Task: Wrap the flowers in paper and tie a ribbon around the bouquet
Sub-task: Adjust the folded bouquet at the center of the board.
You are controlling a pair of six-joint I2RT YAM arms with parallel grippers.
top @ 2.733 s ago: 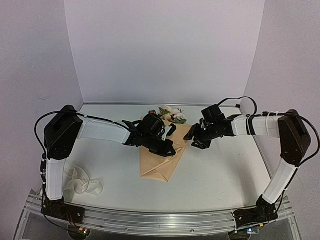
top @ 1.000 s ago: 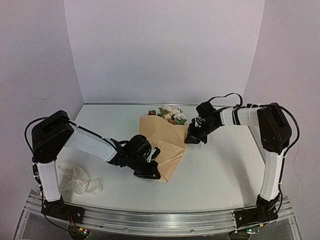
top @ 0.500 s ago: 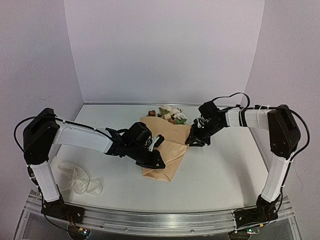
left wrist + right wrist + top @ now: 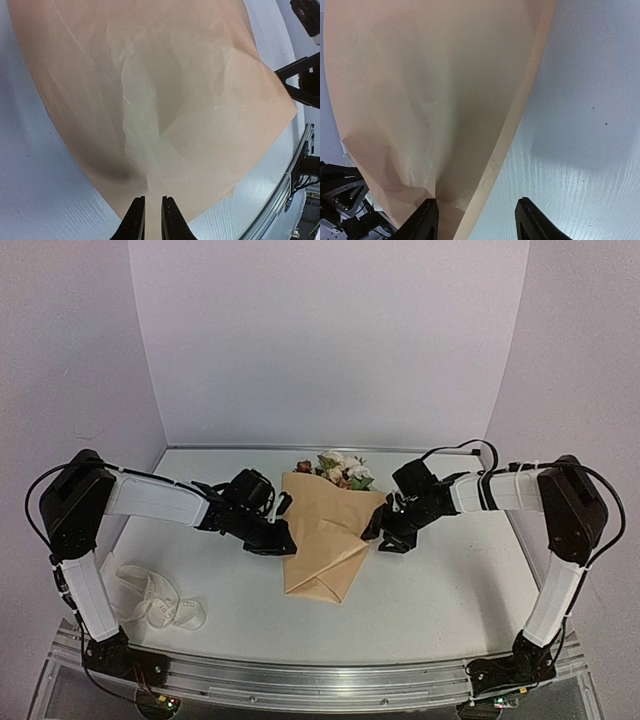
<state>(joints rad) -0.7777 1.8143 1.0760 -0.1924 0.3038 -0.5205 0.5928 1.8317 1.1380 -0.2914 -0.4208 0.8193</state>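
Bouquet (image 4: 325, 535): paper (image 4: 150, 100) light, floppy, likely springs open; hold at the overlap fold. My left end effector (image 4: 151, 202) narrow, right end effector (image 4: 476, 202) wide.

Left arm (image 4: 150, 498), right arm (image 4: 505, 490): white link shells, black joints, looping black cables (image 4: 455, 449); black end effector fingers (image 4: 134, 222).
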